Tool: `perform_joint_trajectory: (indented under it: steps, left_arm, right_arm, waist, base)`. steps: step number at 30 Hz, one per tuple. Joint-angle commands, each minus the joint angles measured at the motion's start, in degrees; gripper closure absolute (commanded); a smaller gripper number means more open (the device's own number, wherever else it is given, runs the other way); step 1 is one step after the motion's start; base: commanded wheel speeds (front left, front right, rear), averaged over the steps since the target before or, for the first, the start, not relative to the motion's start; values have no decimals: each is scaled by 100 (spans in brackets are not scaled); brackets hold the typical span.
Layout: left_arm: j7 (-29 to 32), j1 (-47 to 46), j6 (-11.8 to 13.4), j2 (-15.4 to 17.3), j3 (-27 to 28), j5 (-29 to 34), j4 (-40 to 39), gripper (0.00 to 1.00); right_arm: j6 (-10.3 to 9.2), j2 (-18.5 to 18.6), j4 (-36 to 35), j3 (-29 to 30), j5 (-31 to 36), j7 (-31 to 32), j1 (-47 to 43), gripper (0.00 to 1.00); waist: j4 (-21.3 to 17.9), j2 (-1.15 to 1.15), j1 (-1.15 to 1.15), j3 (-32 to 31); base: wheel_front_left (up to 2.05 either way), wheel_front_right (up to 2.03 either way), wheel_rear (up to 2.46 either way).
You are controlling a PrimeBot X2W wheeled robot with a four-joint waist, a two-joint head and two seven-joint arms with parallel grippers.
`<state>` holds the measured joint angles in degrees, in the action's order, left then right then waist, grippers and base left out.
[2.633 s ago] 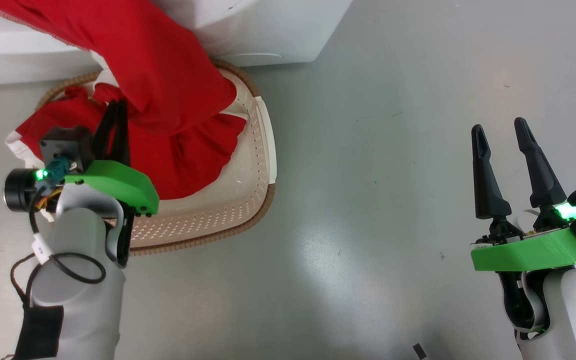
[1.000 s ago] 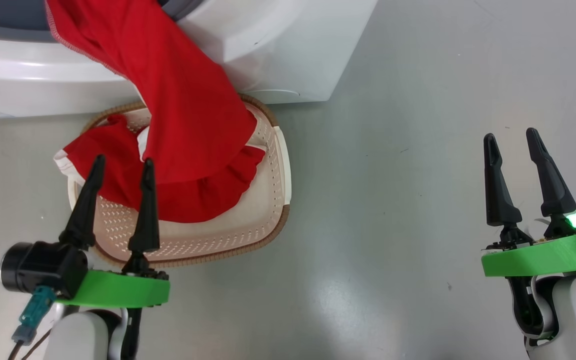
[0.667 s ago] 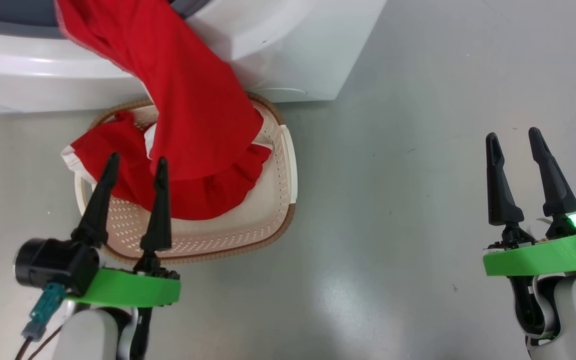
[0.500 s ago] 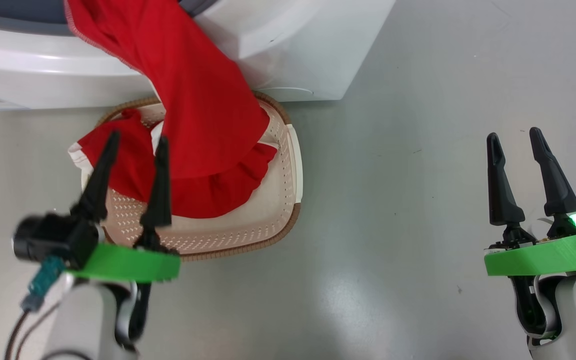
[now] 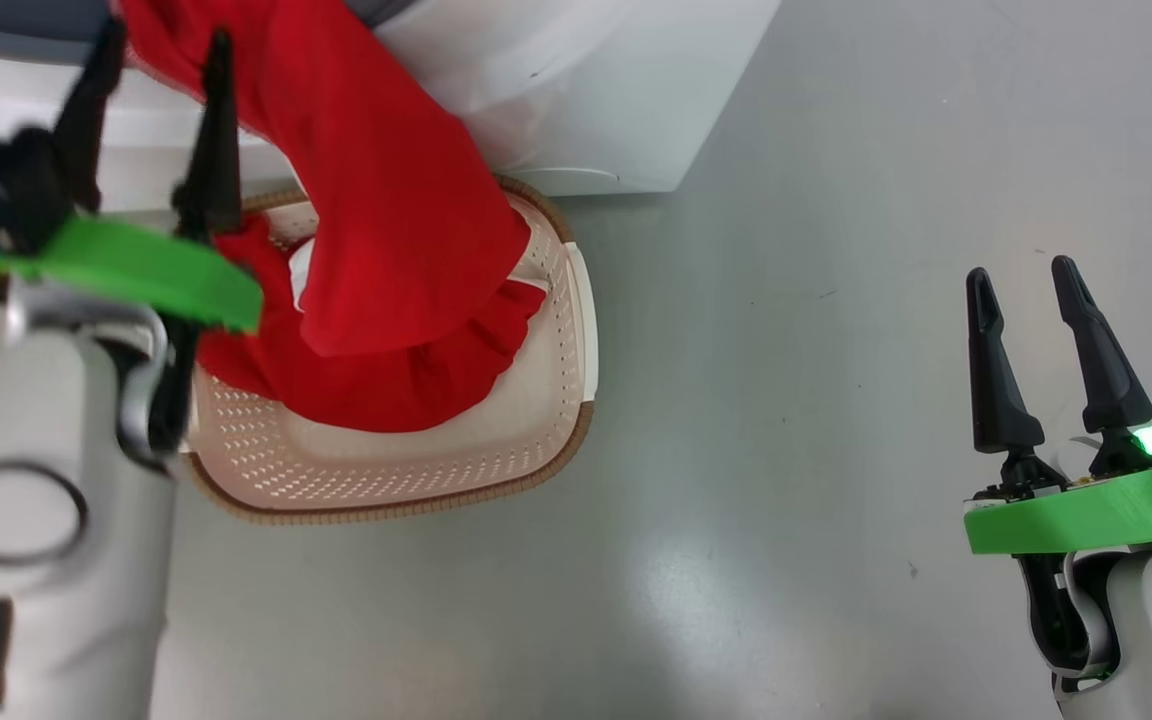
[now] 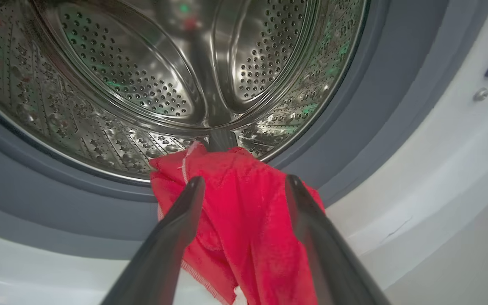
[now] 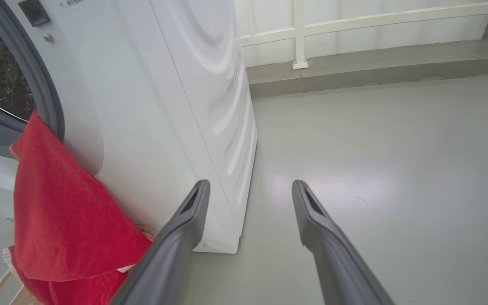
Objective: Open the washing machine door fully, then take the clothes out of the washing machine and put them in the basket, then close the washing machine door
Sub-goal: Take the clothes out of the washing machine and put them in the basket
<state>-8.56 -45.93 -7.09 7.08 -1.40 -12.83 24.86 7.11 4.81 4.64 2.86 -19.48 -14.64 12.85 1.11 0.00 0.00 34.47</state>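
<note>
Roughly mid-task – the mouth of the washing machine (image 5: 586,90) is uncovered in the left wrist view, so I judge the door-opening step done; how far the door swung I cannot tell

The clothes (image 5: 386,230) are 1 red garment, only partly moved: the top end is draped over the grey gasket (image 6: 57,203) at the lower lip of the steel drum (image 6: 142,84), the middle hangs down the machine front, and the lower part is piled in the basket (image 5: 406,510). The basket sits on the floor (image 5: 786,450) right against the machine's base. What shows of the drum looks bare apart from that red end

The left gripper (image 5: 166,35) is up at the drum mouth with its 2 fingers spread, the hanging red end lying between them in the left wrist view – released, not pinching; whether a finger touches the fabric I cannot tell. The right gripper (image 5: 1019,270) is also spread and holds nothing, over bare floor well apart from the basket

Left to do, as I read it: clamp the draped end, pull it clear of the gasket, drop it in the basket, then shut the door. Likely snag: the fabric catching on the gasket lip, or slumping over the basket rim onto the floor
</note>
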Motion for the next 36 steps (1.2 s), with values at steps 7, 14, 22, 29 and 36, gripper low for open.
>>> perform_joint_trajectory:
  steps: [7, 14, 22, 29, 36]
  left_arm:
    - [428, -1093, -29, 472, -16, -152, 829, 0]
    - [618, -2116, -35, 527, -125, -339, 2221, 0]
    - [748, -2676, -38, 646, -474, -739, 3271, 0]
    - [641, -2910, -39, 753, -841, -1118, 3679, 0]
    - [561, -2971, -39, 794, -1138, -1444, 3864, 65]
  right_arm:
    - [37, -4, -147, -155, 13, -36, -65, 0]
    - [37, -14, -143, -214, 8, -36, 41, 0]
    - [37, -34, -144, -255, -12, -36, 94, 0]
    - [37, -49, -144, -246, -12, -36, 120, 0]
    - [37, -60, -149, -244, -10, -36, 138, 0]
  waist:
    - [-29, 0, 0, 166]
    - [-111, 0, 0, 282]
    - [-235, 0, 0, 376]
    - [-300, 0, 0, 421]
    - [-333, 0, 0, 422]
  base:
    - [0, 0, 0]
    - [0, 0, 0]
    - [0, 0, 0]
    - [0, 0, 0]
    - [0, 0, 0]
